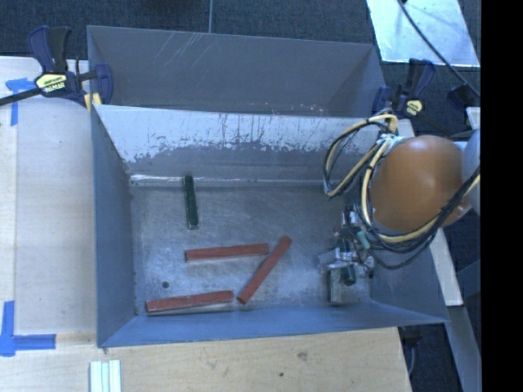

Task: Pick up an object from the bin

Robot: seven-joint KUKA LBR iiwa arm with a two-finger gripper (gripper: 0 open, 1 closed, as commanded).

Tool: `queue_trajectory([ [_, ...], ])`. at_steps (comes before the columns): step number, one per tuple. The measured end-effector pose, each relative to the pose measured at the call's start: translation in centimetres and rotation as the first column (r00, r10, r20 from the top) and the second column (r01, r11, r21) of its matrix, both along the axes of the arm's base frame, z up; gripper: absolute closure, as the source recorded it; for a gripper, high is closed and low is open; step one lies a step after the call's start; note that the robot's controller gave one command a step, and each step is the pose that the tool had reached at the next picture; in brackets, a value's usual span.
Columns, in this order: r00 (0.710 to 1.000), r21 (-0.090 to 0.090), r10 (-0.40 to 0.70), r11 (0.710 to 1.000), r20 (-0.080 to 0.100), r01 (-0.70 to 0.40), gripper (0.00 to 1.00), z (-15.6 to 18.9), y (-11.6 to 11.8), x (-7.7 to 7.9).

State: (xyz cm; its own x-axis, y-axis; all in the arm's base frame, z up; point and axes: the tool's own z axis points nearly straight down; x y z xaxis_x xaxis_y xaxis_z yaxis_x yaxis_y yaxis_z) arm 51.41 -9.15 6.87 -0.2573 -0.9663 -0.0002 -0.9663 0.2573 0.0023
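My gripper (338, 288) hangs low over the bin floor at the front right corner, below the orange dome. A dark green piece shows between its fingers. The nearest loose thing is a reddish-brown flat stick (265, 269) lying slanted to the gripper's left, a clear gap away. A second reddish-brown stick (226, 253) lies level just beyond it, touching or almost touching its upper end. A third (189, 302) rests along the front wall at the lower left.
A dark green short rod (190, 202) lies upright in the view near the back left of the floor. The bin's right wall and front wall stand close to the gripper.
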Motion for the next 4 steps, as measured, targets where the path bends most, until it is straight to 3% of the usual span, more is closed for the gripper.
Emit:
queue_trajectory([
  [1,1.000,0.000,-0.002,1.000,0.001,0.002,1.00,0.1,0.0,0.0],
  [4,1.000,0.000,-0.006,1.000,0.007,0.006,1.00,9.1,0.1,0.4],
])
